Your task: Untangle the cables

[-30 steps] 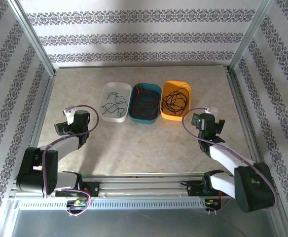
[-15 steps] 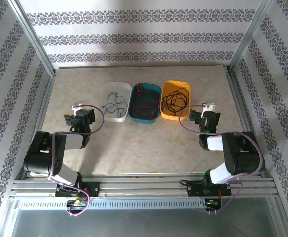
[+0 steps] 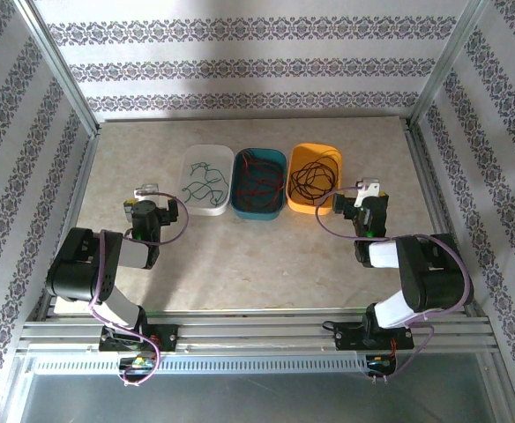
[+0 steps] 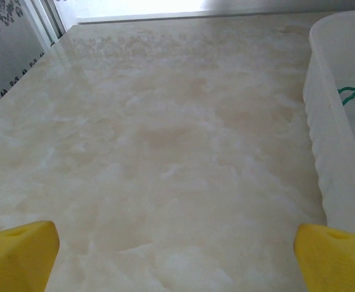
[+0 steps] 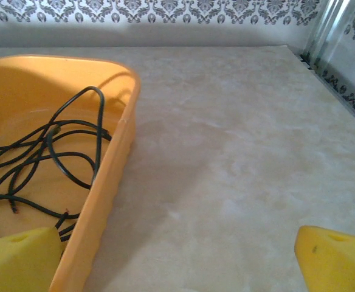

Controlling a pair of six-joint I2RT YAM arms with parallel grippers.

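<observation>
Your left pincer is open and empty beside the white tray with the green cables. Your right pincer is likewise by the orange tray with the black cables. The red cables are in the teal tray. Looks sorted, so lift straight up, clear of the rims.

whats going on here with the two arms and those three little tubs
Two robot arms are working on sorting out cables. The green cables lie in the white tub, the red cables in the teal tub and the black cables in the orange tub. The left gripper is open beside the white tub, the right gripper open beside the orange one. Both hold nothing and sit over the bare table.
</observation>
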